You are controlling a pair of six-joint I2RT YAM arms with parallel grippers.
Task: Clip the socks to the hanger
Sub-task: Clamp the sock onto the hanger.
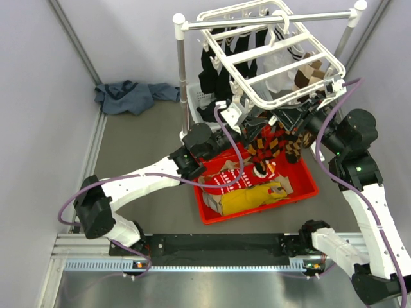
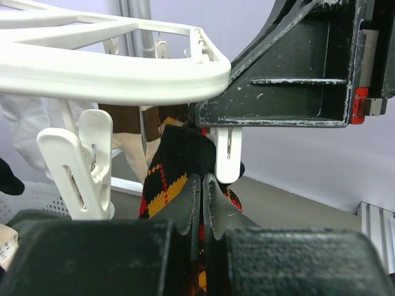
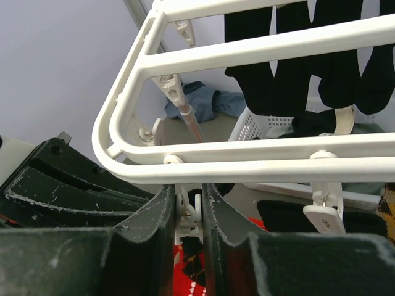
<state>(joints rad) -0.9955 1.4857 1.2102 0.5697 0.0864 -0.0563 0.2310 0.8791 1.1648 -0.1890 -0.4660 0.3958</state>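
- At the far left, a blue cloth (image 1: 131, 96) is lying crumpled on the surface, well apart from the work.
- The left arm (image 1: 148, 176) is holding its jaws up under the near edge of the hanger (image 2: 123, 77). They are pressing together on a black argyle sock (image 2: 170, 185) with red and yellow diamonds, pinching it near its top.
- The sock is hanging with its long axis upright, its body dropping from the left jaws toward the red bin (image 1: 263, 208) below, where other socks are lying in a heap.
- Just right of the left jaws' tips, a white clip (image 2: 228, 157) is dangling from the hanger's rim and overlapping the sock's upper right edge. I cannot tell whether the cloth is sitting between the clip's halves.
- The right arm (image 1: 359, 167) is coming in from the right side. In its wrist view, its jaws are clamping that same clip from both sides, probably squeezing it open.
- The coming move is hinging on one relation: the sock's top is sitting likely at the clip's mouth and partly behind it. The left arm is the nearer one and is carrying the sock, so it is likely needing only to hold the edge there while the right jaws open to let the clip close, and then to let go.
- Farther right along the hanger, brown-and-cream argyle socks (image 1: 309, 69) are hanging near the frame's right end.
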